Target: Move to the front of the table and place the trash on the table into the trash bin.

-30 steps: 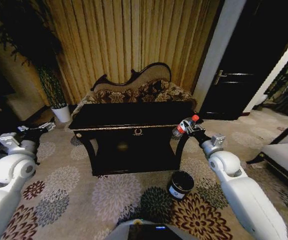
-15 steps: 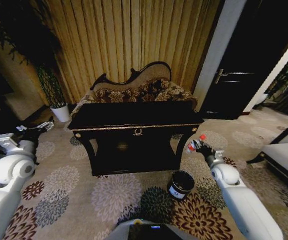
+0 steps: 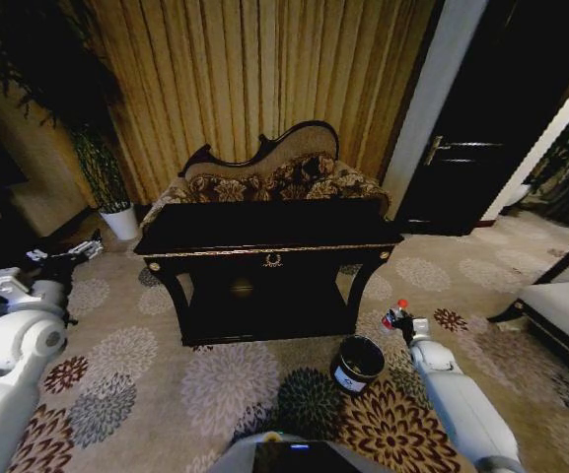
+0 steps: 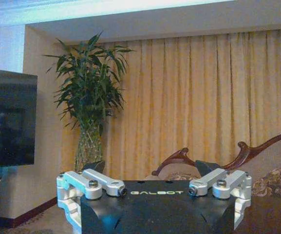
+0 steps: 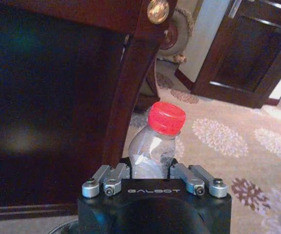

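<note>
Gripping the clear bottle w/ red cap, our right end effector hangs low just right of the trash bin, in front of the surface. Our left end effector sits off to the left, fingers spread apart, holding nothing.

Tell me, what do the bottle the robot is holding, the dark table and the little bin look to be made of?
The bottle, in the right gripper, looks like thin clear plastic, see-through and dented, with a glossy red plastic cap. The table seems to be dark polished wood: it reflects light and has gold trim. The bin is dark with a white label; plastic or metal, I can't tell.
</note>
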You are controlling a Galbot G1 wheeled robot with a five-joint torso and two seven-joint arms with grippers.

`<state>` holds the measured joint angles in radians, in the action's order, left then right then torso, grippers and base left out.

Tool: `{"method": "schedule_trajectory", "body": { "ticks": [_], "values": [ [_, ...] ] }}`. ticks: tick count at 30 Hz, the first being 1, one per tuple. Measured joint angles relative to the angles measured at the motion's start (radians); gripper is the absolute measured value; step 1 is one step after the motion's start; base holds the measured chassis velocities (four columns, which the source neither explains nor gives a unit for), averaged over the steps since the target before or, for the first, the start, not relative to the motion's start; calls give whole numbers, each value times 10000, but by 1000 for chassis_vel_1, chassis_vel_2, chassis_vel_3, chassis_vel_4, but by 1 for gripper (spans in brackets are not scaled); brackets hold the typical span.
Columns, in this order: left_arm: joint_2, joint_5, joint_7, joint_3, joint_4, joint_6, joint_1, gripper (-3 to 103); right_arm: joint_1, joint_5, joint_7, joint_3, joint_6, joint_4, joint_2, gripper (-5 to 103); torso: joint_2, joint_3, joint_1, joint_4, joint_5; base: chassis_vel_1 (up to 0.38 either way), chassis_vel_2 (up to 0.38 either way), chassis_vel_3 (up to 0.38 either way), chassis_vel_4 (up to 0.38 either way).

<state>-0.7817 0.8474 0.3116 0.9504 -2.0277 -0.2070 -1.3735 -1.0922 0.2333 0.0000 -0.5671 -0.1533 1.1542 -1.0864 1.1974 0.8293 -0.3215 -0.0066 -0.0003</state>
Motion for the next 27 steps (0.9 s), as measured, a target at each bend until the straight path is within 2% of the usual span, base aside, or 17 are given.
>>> {"method": "schedule_trajectory", "body": {
  "ticks": [10,16,20,27],
  "values": [
    [-49,-4,6,47,-259,0,-100,100,-283,-165,0,-134,131,403,-691,31,1,0,0,0,0,0,0,0,0],
    [-221,-87,21,66,-470,-32,-220,100,102,-579,0,102,193,-120,-1187,31,0,0,1,1,2,0,0,0,0],
    [-243,-113,27,195,-563,-36,-360,100,448,-1064,0,95,506,-833,-1557,31,0,-1,0,1,3,0,0,0,0],
    [-230,-110,27,300,-584,-36,-472,100,533,-1182,0,-24,626,-972,-1650,31,1,0,1,-1,1,0,0,0,0]
  ]
}}
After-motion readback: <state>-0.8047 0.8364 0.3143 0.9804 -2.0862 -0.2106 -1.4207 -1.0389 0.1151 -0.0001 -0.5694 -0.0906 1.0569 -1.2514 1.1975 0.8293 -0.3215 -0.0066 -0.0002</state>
